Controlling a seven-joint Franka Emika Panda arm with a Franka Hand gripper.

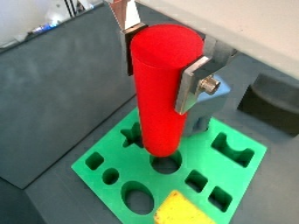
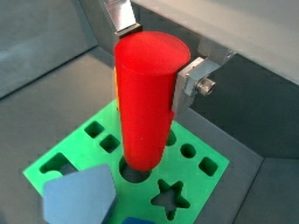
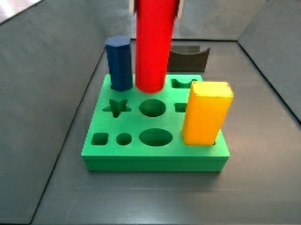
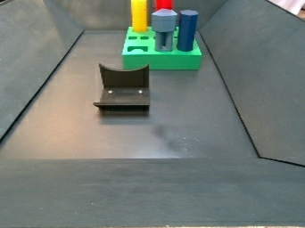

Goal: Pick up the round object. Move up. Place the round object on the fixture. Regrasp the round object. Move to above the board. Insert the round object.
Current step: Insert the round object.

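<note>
one smooth red cylinder in tool

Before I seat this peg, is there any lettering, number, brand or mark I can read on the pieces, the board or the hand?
None: no readable text in any view.
The long smooth red cylinder peg, held upright between the hand's silver fingers above a round hole, is plain.
The thick green square board bears only cut-out shapes.
The yellow block, two blue pegs and dark fixture are unmarked.

Count: one red peg, two blue pegs, one yellow block, one board, one fixture, one claw
</note>
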